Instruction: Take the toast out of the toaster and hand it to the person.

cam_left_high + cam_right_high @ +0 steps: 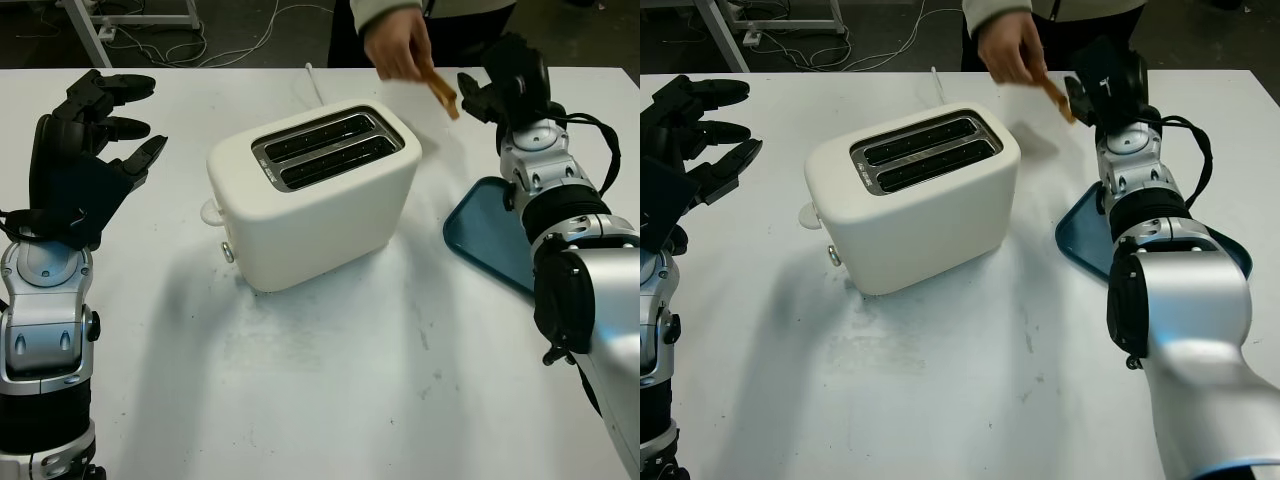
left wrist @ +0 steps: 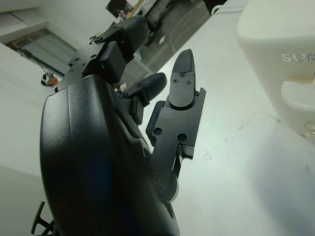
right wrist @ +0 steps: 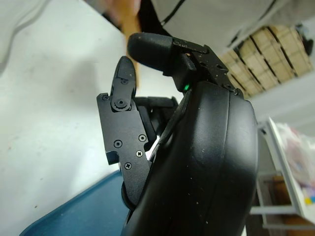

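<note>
Toaster slots look empty; person's hand pinches toast beside right hand; left hand open

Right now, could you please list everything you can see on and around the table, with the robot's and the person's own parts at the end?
toaster: one, cream white, middle of the table, both slots showing no toast.
toast: one slice, golden brown, at the far edge, in the person's hand, beside the right hand.
tray: one, blue, right of the toaster, partly under the right arm.
table: one, white.
cables: several, pale, on the dark floor beyond the table.
left hand: one, black, open, left of the toaster.
right hand: one, black, far right, by the toast.
person's hand: one, at the far edge, holding the toast.
</note>
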